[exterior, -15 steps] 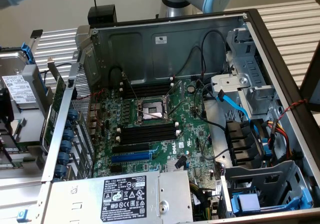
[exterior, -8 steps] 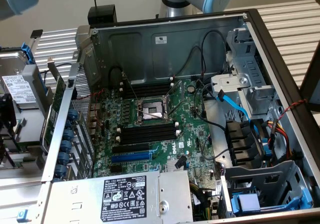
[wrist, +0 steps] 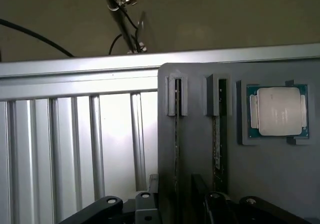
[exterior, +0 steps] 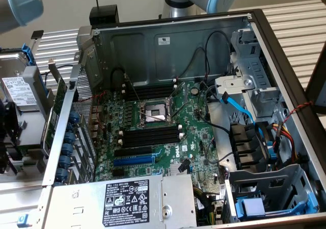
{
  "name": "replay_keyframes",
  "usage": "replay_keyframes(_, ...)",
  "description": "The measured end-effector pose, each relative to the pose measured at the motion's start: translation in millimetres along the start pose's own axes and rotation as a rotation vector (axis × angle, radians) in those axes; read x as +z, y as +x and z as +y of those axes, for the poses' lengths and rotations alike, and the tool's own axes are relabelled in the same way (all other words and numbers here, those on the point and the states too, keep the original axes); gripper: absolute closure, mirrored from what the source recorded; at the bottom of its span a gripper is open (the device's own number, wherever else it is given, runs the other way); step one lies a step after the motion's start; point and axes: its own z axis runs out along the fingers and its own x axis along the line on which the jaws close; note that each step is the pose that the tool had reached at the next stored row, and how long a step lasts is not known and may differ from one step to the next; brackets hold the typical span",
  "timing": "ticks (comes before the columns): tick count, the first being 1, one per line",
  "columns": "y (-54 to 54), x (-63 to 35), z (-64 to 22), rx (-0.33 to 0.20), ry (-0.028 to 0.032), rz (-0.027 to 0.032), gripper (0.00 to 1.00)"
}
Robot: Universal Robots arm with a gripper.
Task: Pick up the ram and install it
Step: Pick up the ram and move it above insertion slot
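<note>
1. The black, two-fingered metal pincer (wrist: 175, 183) is spread wide and grasps nothing. Its fingers (wrist: 151, 183) flank the ram (wrist: 176, 134) on either side, with no contact visible.
2. The ram, a long, thin circuit-board stick seen edge-on and looking dark, sits on its edge in a narrow slot of a flat grey holder tray (wrist: 195, 149).
3. A second thin stick (wrist: 217, 134), greenish along its edge, fills the neighbouring slot. Just beside it, a square silver-capped processor chip (wrist: 278, 110) lies in a recess.
4. In the exterior view, an open grey metal computer case (exterior: 168, 40) shows a green motherboard (exterior: 196, 132) with long black memory slots (exterior: 152, 134) and a blue expansion slot (exterior: 133, 160).
</note>
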Motion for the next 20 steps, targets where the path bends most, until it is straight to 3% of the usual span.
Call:
replay_keyframes(3, 0.0, 1.6, 0.0, 0.0, -0.0044, 0.0006, 0.7)
replay_keyframes(5, 0.0, 1.7, 0.1, 0.0, -0.0046, 0.0004, 0.82)
replay_keyframes(8, 0.1, -0.1, 0.6, 0.0, -0.0043, 0.0003, 0.87)
replay_keyframes(20, -0.7, -50.9, 3.8, 0.0, -0.0044, 0.0003, 0.87)
